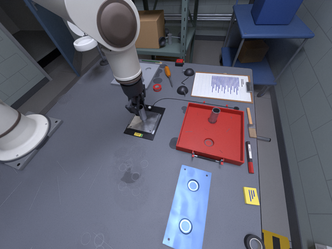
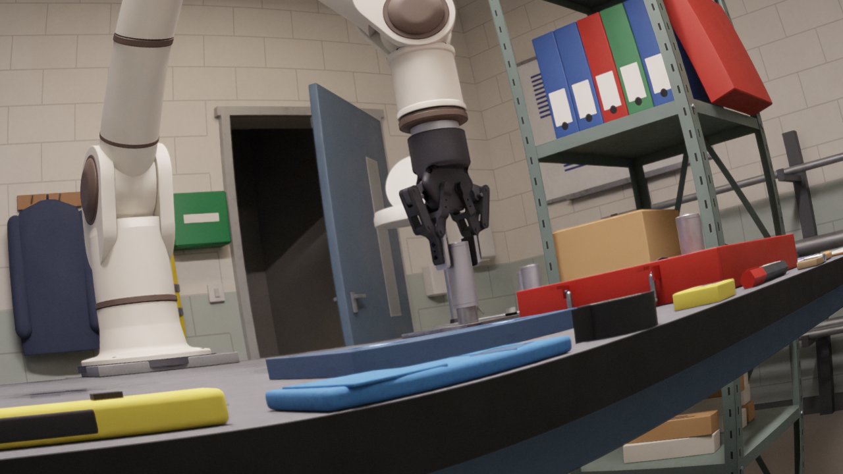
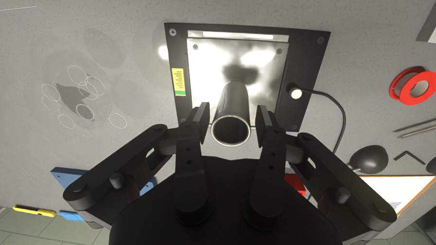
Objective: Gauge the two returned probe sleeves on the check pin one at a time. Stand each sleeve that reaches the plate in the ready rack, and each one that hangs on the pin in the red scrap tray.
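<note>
A grey metal sleeve (image 1: 142,112) (image 2: 461,277) (image 3: 231,114) stands upright on the check pin over the steel plate (image 1: 144,122) (image 3: 236,71) of the black gauge base. From the second side camera its lower end sits above the plate, with a narrower stub showing beneath it. A second sleeve (image 1: 214,114) stands upright in the red scrap tray (image 1: 211,132) (image 2: 654,271). The blue ready rack (image 1: 187,206) with two ringed holes lies at the table's front. My gripper (image 1: 136,106) (image 2: 453,247) (image 3: 231,123) straddles the top of the sleeve on the pin. It is open and holds nothing.
The red tray sits right of the gauge, with a clipboard (image 1: 222,86) behind it. A red tape roll (image 1: 157,87), a screwdriver (image 1: 168,73) and two black domes (image 1: 182,90) lie behind the gauge. A brush and marker lie by the table's right edge. The arm's base (image 1: 21,134) stands at left.
</note>
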Available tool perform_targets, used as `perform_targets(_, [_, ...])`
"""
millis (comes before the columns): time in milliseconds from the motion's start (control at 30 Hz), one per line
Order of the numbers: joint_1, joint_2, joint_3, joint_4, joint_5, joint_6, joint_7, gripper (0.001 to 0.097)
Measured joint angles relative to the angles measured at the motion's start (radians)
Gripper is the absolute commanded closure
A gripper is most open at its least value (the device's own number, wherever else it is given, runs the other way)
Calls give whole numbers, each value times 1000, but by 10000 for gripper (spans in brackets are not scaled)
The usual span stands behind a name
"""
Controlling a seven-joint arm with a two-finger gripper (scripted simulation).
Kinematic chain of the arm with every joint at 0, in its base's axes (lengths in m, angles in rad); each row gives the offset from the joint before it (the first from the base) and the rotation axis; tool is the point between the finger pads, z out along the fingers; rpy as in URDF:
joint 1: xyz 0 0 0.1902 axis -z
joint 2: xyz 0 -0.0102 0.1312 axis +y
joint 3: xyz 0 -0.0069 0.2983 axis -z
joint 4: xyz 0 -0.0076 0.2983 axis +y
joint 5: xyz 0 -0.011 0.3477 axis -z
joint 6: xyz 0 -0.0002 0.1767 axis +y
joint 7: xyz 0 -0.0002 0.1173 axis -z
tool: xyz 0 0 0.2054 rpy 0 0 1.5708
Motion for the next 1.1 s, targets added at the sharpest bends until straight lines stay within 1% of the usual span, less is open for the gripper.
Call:
perform_targets(367, [14, -25, -18, -7, -22, 29, 17, 461])
perform_targets(1100, [59, -106, -73, -38, -95, 132, 76, 461])
